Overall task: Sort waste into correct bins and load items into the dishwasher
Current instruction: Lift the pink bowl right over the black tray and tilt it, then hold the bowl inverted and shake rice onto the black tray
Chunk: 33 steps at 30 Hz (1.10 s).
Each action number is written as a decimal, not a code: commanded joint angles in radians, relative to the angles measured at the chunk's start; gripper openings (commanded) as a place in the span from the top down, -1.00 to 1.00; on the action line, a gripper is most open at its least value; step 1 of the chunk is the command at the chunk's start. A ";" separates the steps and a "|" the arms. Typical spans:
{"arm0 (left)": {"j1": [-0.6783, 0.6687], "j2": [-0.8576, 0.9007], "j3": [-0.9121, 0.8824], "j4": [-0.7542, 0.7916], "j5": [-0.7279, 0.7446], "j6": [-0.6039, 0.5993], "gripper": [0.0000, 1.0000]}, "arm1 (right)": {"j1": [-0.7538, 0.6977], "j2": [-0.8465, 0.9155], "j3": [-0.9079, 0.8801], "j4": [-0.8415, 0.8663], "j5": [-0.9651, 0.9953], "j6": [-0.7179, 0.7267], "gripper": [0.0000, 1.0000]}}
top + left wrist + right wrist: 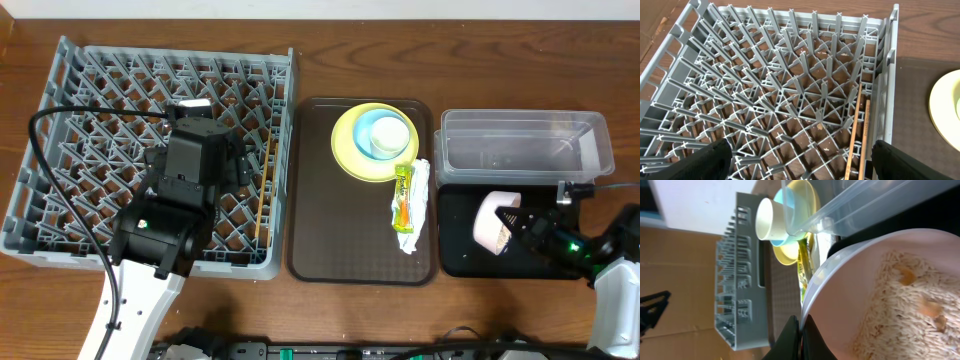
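Pinching the bowl (490, 222) rim over the black tray (458, 263), the right gripper (801, 330) could scatter rice (900, 305) beyond it if the bowl slips.

Yellow plate (941, 107) cut off by right edge

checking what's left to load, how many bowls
2: a blue bowl on the plate, a white bowl in the right fingers over the black tray. More may hide under the left arm.
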 commanded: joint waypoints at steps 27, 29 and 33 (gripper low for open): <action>0.001 0.003 0.019 -0.003 -0.021 -0.013 -0.84 | -0.099 0.007 -0.014 0.087 -0.320 -0.064 0.98; 0.001 0.003 0.019 -0.003 -0.021 -0.013 -0.85 | -0.107 0.007 -0.014 0.172 -0.322 0.027 0.98; 0.001 0.003 0.019 -0.003 -0.021 -0.013 -0.84 | -0.109 0.007 -0.016 0.097 -0.329 -0.051 0.98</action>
